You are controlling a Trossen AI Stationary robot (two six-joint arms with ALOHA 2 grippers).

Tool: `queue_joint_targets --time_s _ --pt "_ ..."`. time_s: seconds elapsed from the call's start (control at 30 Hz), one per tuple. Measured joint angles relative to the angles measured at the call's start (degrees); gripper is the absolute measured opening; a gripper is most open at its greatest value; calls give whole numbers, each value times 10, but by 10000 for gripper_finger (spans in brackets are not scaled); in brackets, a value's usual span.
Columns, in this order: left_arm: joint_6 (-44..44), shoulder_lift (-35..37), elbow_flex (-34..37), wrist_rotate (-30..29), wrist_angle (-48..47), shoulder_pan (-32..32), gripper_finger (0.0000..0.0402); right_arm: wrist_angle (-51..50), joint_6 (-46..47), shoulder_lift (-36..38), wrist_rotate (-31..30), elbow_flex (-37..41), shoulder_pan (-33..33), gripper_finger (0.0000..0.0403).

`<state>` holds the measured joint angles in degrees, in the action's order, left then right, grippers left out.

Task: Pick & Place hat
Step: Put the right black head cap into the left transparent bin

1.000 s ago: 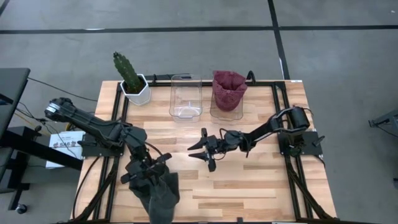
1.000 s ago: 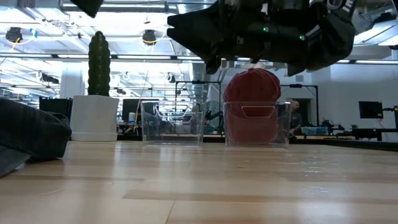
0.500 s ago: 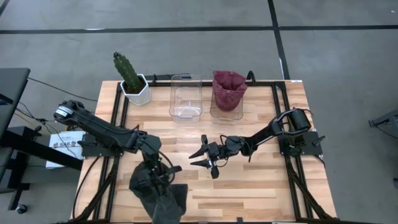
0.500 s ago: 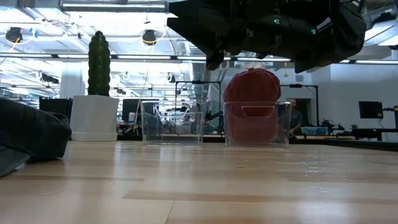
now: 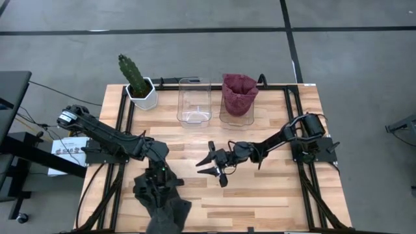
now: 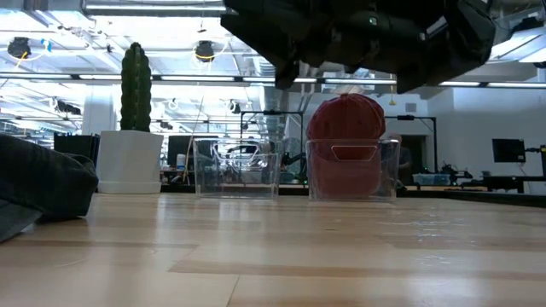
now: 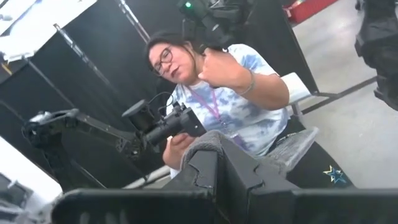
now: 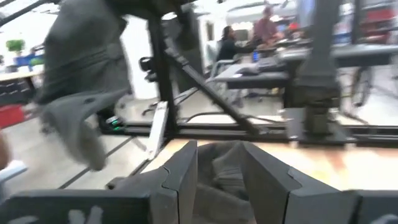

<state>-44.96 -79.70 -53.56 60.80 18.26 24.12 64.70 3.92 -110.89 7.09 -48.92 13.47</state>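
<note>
A dark grey hat [image 5: 164, 209] lies bunched near the table's near edge, left of centre; in the low view the hat [image 6: 43, 183] rests on the wood. My left gripper [image 5: 156, 185] is shut on another grey hat, held up above the table. Grey cloth [image 7: 210, 144] shows over that gripper's fingers in the left wrist view. My right gripper [image 5: 211, 163] hovers open over the middle of the table, right of the hat, touching nothing. Its wrist view shows grey cloth [image 8: 227, 163] beyond the open fingers. In the low view the right gripper [image 6: 358, 34] fills the top. My left gripper pinches a bunched fold at the held hat's far end [image 7: 210, 144] between its two fingers [image 7: 200, 171]. The fingers come from the far side, slanting toward the near edge. How many layers are caught cannot be told. The rest of the held hat [image 6: 43, 183] hangs in the air.
Along the far edge stand a cactus in a white pot [image 5: 138, 83], a clear bin with nothing in it [image 5: 194, 101] and a clear bin holding a maroon hat [image 5: 238, 96]. Black rails [image 5: 123, 123] flank the wooden top. A person [image 7: 217, 93] sits beyond the near edge.
My left gripper has shifted a little toward the near edge while staying shut on the hat, and the held hat has moved with it through the air. My right gripper has drifted slightly toward the near edge and stayed open.
</note>
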Motion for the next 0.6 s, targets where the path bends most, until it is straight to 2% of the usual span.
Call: queue_joint_targets --time_s 0.1,0.43,0.6 --pt "-11 0 0 6 0 -1 10 -37 0 0 20 -20 8 112" --pt "-13 0 0 7 0 -2 10 -181 0 0 21 -96 30 112" --pt "-13 -6 0 6 1 -8 10 -198 -10 0 23 -119 44 105"
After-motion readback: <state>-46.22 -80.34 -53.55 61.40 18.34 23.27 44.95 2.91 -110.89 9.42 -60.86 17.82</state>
